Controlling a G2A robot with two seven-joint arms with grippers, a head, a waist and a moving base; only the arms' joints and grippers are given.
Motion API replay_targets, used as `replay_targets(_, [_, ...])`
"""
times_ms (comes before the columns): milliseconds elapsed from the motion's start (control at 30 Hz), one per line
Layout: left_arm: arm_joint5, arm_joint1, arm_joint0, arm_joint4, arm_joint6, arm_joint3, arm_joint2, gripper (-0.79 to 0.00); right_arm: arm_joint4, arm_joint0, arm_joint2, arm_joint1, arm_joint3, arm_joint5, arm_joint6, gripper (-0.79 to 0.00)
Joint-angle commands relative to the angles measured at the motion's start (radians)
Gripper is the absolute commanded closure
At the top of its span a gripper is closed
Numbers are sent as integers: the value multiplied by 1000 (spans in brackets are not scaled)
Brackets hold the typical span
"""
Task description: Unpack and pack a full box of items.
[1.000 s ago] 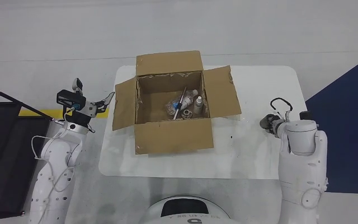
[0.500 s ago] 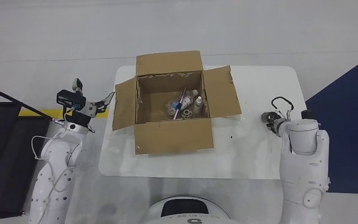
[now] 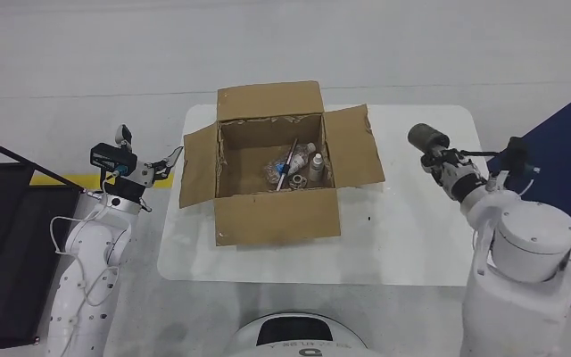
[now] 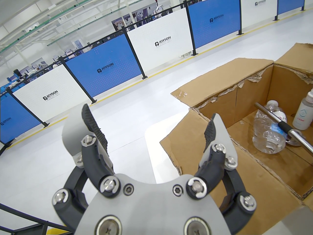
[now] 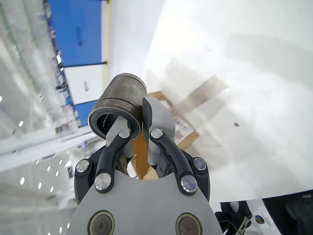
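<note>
The box (image 3: 277, 219) stands open against the tabletop's (image 3: 401, 250) far edge, left of centre. Its four flaps are spread flat, probably so the arms can reach in from either side. A crumpled bottle (image 4: 266, 133), a rod (image 4: 276, 121) lying across it and a small bottle (image 4: 304, 113) are in it, so the packing looks unfinished.

The right claw (image 5: 133, 116) is over the right edge, towards the far corner. It pinches the wall of a metal sleeve (image 5: 119, 94), with one finger in the bore and one outside, which likely suits a smooth round part. The left claw (image 4: 150, 121) hangs wide apart and empty just off the left edge beside the box's left flap, seemingly waiting.

A second ago the right claw sat lower and nearer the front. It has since risen and swung rearward, and the left arm has not moved.
</note>
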Motion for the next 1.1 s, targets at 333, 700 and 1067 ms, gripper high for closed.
replay_targets(333, [0,0,0,0,0,0,0,-785,-31,329,-520,-3,315,-89,81,0])
replay_targets(700, [0,0,0,0,0,0,0,-785,-21,343,-528,-4,325,-81,88,0])
replay_targets(1067, [0,0,0,0,0,0,0,-785,-95,666,-798,-24,741,119,73,0])
